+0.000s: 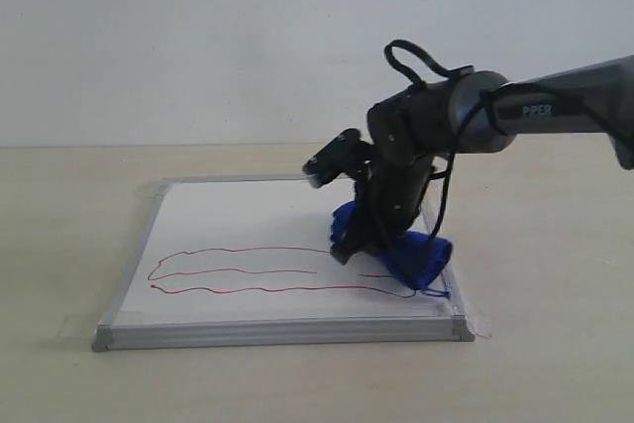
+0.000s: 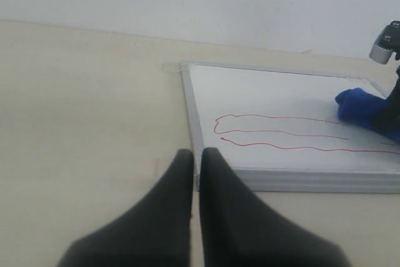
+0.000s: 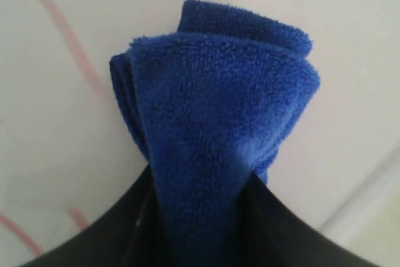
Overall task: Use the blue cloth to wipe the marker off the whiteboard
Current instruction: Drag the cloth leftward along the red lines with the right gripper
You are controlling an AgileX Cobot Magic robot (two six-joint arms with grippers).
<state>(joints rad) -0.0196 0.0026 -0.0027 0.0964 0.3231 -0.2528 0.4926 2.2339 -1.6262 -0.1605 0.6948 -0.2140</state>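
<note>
Exterior view: right gripper (image 1: 363, 242), pinching blue cloth (image 1: 421, 260) at right end of marker (image 1: 248, 290); squiggle runs lengthwise toward table's left edge.

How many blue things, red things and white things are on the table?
Blue: 1, the cloth
Red: 1, the marker line
White: 1, the whiteboard
Total: 3

Whiteboard (image 1: 248, 220) flat on a beige table (image 1: 545, 364), red marker squiggle (image 1: 248, 289) across its near half, right gripper (image 1: 359, 245) clamping a blue cloth (image 1: 421, 260) against the board at the line's right end.
</note>
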